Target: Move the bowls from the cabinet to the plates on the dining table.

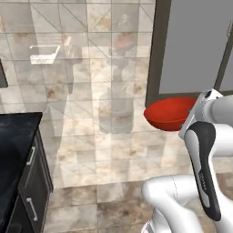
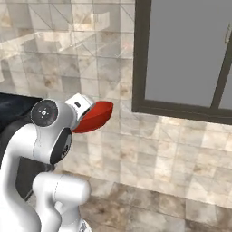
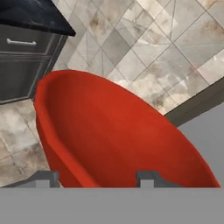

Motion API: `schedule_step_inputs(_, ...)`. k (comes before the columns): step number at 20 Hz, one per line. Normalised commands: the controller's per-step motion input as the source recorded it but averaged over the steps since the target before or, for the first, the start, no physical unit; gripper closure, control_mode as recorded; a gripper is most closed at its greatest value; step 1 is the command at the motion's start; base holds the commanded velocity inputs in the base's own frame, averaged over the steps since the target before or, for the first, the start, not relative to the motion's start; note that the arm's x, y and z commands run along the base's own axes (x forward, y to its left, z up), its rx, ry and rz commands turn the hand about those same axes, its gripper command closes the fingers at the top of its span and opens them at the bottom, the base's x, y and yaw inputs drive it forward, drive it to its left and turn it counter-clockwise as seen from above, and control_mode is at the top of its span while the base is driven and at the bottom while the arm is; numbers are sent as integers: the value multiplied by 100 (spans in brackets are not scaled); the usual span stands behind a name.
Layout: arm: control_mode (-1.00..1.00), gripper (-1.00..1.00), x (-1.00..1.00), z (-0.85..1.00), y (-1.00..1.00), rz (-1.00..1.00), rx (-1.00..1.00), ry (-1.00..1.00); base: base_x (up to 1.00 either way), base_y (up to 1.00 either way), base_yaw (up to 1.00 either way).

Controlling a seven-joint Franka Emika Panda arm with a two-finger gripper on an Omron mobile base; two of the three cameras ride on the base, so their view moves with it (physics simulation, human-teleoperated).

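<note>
Closest to the hand camera, the glossy bright red round bowl [image 3: 118, 140] spreads up from the two dark finger tips of the robot's two-finger gripper [image 3: 98, 178], one tip outside the wall at the lower left and the other inside the hollow, so the jaws stand partly open and clamped on the bowl's rim. From the left base view, going left to right, a black marble-topped counter with grey drawer fronts [image 1: 18, 150] sits at the lower left edge, beige stone-tiled wall and floor [image 1: 91, 91] fill the middle, and the bowl [image 1: 169, 113] hangs in the air at the end of the white arm, in front of the lower corner of a dark-framed grey panel [image 1: 195, 45]. From the right base view the bowl [image 2: 95, 115] sits tilted beside the wrist, clear of the counter and the floor.
</note>
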Motion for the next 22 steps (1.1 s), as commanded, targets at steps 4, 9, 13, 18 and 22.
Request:
schedule_step_inputs(4, 100, 100, 0, 0, 0, 0, 0, 0, -39, -7, -43)
schedule_step_inputs(9, 100, 100, 0, 0, 0, 0, 0, 0, -34, -7, -44)
schedule_step_inputs(13, 100, 100, 0, 0, 0, 0, 0, 0, -30, -7, -44)
schedule_step_inputs(18, 100, 100, 0, 0, 0, 0, 0, 0, -19, -9, -44)
schedule_step_inputs(22, 100, 100, 0, 0, 0, 0, 0, 0, -14, -10, -44)
